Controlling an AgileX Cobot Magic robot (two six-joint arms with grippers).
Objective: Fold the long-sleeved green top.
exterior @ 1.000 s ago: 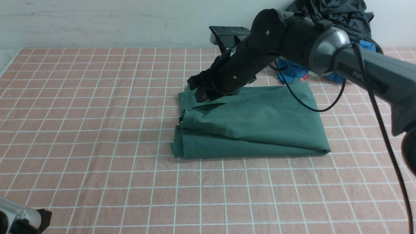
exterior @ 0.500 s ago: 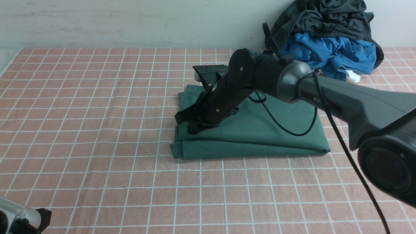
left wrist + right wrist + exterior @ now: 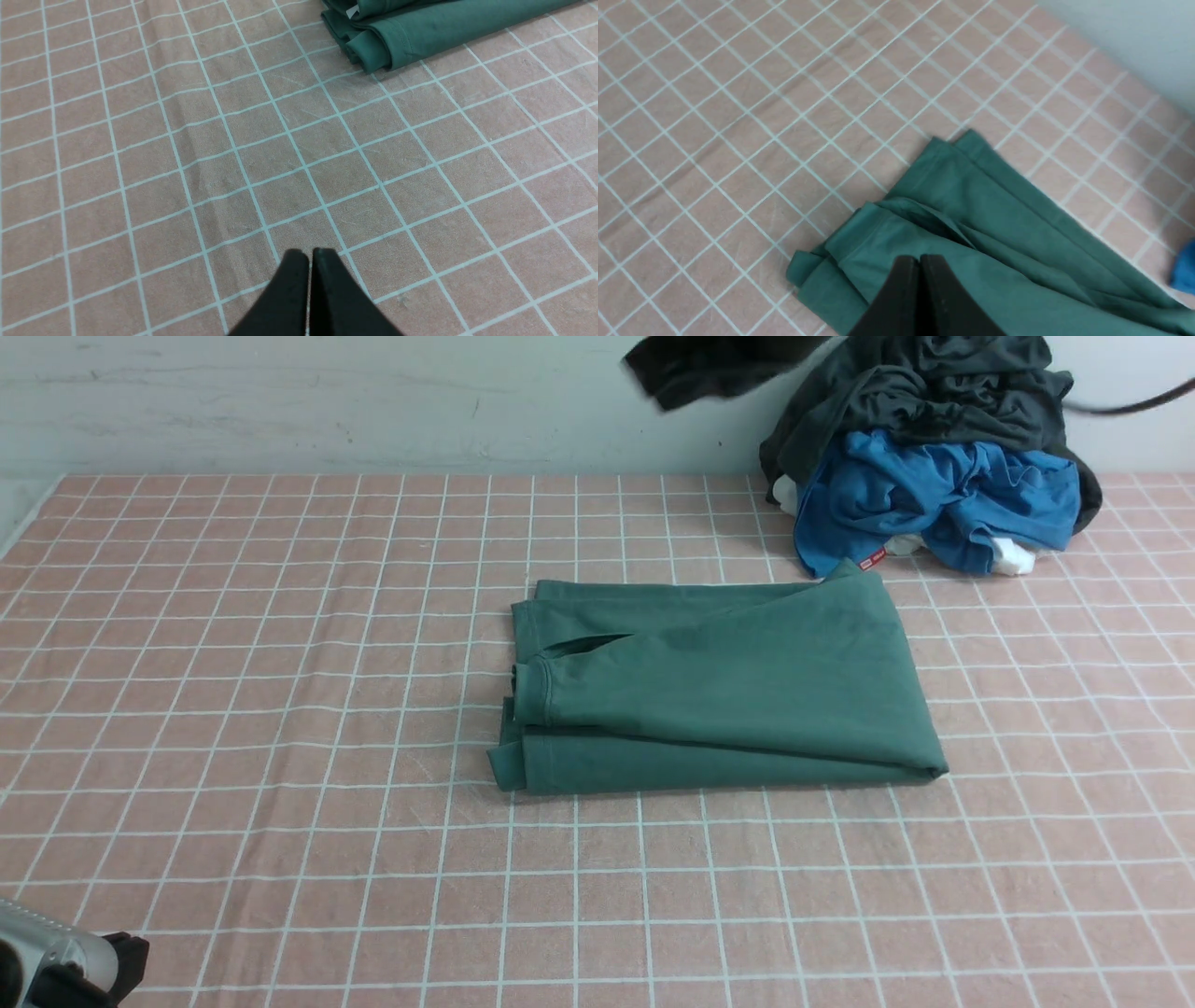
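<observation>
With the right gripper [image 3: 920, 261] withdrawn from the fabric, jaws pressed together and empty, the green long-sleeved top [image 3: 719, 686] lies folded at counter [image 3: 233, 709] centre — folding appears complete — blue garment [image 3: 934, 504] at 2 o'clock.

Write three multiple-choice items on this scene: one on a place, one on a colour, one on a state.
1. Where is the clothes pile?
A. far right by the wall
B. near left corner
C. on the green top

2. The garment under the dark clothes in that pile is:
A. yellow
B. blue
C. red

3. The right end effector is:
A. wide open
B. gripping cloth
C. shut, empty

Answers: 1 A, it lies against the wall beyond the green top. 2 B, blue garment shows beneath. 3 C, its tips meet with nothing between.
</observation>
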